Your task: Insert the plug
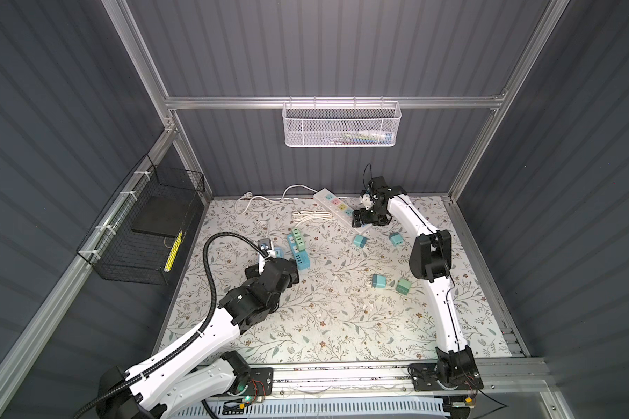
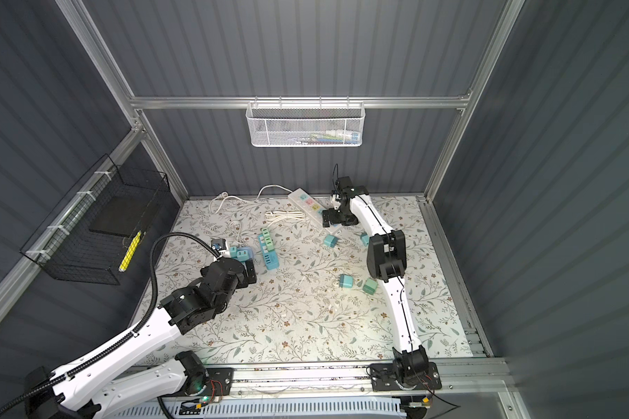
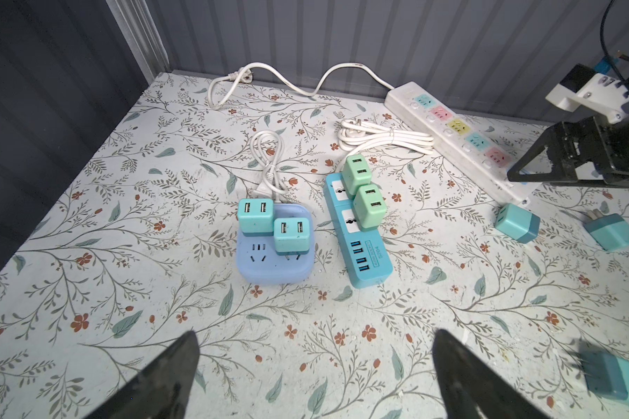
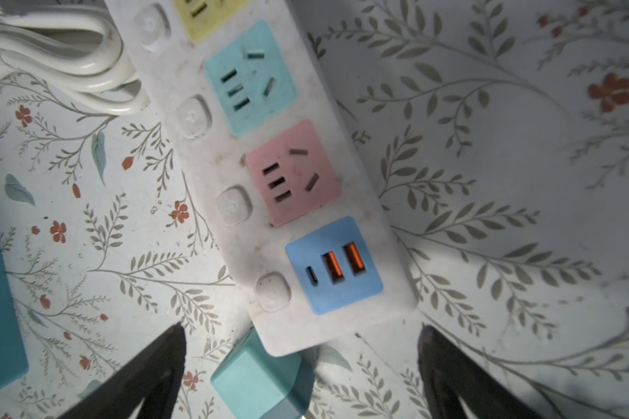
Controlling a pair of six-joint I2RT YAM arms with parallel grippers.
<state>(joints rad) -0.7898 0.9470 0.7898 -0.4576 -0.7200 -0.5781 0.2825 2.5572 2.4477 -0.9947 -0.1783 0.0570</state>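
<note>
Lying nearest on the floral surface [image 1: 324, 326] are a loose teal plug [image 1: 378, 281] and a loose green plug [image 1: 402, 286], just beside each other on the right side. The left claw [image 3: 316, 335] is hovering released, its fingers spread wide and grasping nothing. It is facing a lilac socket block [image 3: 269, 268] that is carrying two teal adapters [image 3: 255, 214] [image 3: 292, 235], and a blue power strip [image 3: 364, 261] that is carrying two green adapters [image 3: 356, 174] [image 3: 369, 206]. Farther back, the right claw [image 4: 302, 327] is hanging released and empty above the end of a white power strip [image 4: 204, 163]. A teal cube plug [image 4: 255, 377] is lying on the surface just beside that strip's end, below the claw. A fourth plug [image 1: 394, 238] is lying near it. A white mesh basket [image 1: 342, 123] is hanging on the back wall.
</note>
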